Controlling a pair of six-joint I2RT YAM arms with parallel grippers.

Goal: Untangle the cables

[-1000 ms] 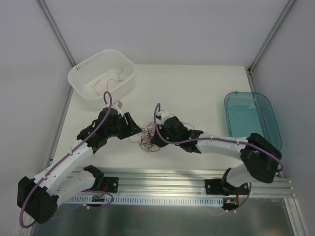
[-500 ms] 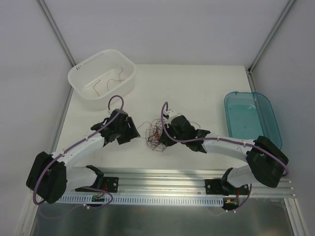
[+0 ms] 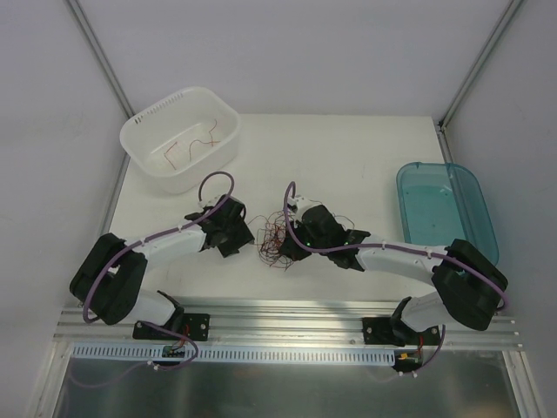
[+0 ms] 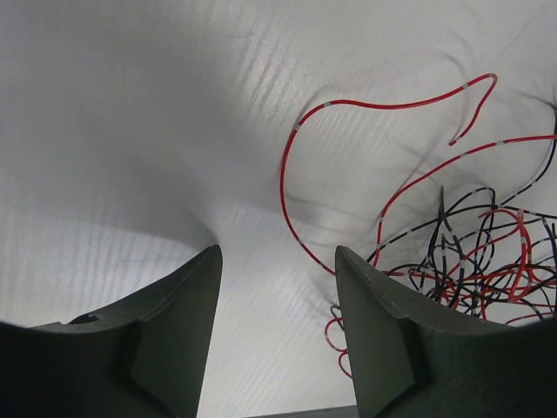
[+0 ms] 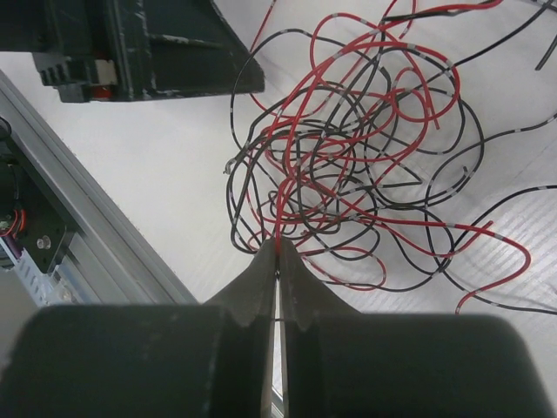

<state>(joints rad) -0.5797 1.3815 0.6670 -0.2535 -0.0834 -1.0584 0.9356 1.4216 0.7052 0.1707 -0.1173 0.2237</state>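
We work on a white desk [image 3: 365,165] with an aluminium rail [image 3: 287,324] along its near edge. On the far right of the desk sits a clear blue tub [image 3: 444,213]. At the far left corner sits a white perforated basket [image 3: 139,131], and a few loose red strands [image 3: 193,148] lie on its floor.

Both arms reach inward and meet near the middle of the desk. Between them lies the tangle of cables [image 3: 274,239], a loose knot of thin red and black wires resting on the desk surface.

Our left pincer [image 3: 241,233] sits low, just beside the left side of the tangle. In the left wrist view, the left pincer [image 4: 277,287] has its fingers apart with a red strand between them. The cables [image 4: 470,261] lie off to the right of it, and one long red loop curls out into the gap.

Our right pincer [image 3: 291,246] is at the right side of the tangle. In the right wrist view, the right pincer [image 5: 278,251] has its fingers pressed together. They are clamped on a red strand at the near edge of the cables [image 5: 348,148], which spread out beyond the tips.
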